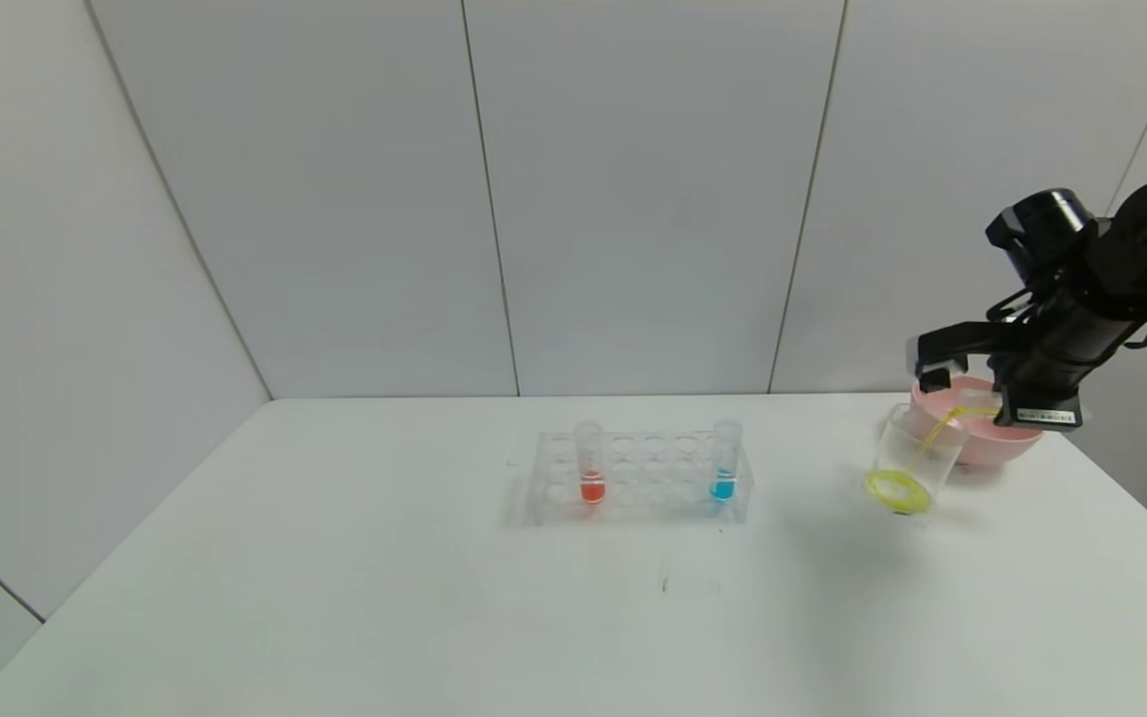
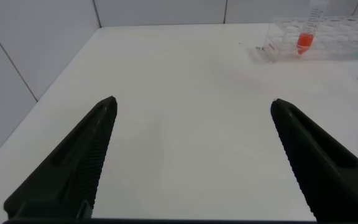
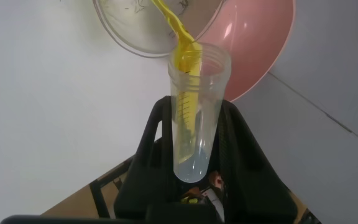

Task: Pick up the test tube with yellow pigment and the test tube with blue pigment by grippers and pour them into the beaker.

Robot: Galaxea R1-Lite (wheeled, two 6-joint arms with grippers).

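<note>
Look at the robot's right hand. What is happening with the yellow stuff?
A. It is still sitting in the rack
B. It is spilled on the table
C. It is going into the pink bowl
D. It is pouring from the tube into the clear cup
D: the right hand tips the yellow tube, and a yellow stream runs from its mouth into the beaker, pooling yellow at the bottom.

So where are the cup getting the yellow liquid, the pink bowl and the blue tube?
Cup (image 1: 917, 450): head view, on its clear side wall.
Pink bowl (image 1: 994, 445): head view, on its outer side.
Blue tube (image 1: 723, 486): head view, on the blue liquid.
</note>
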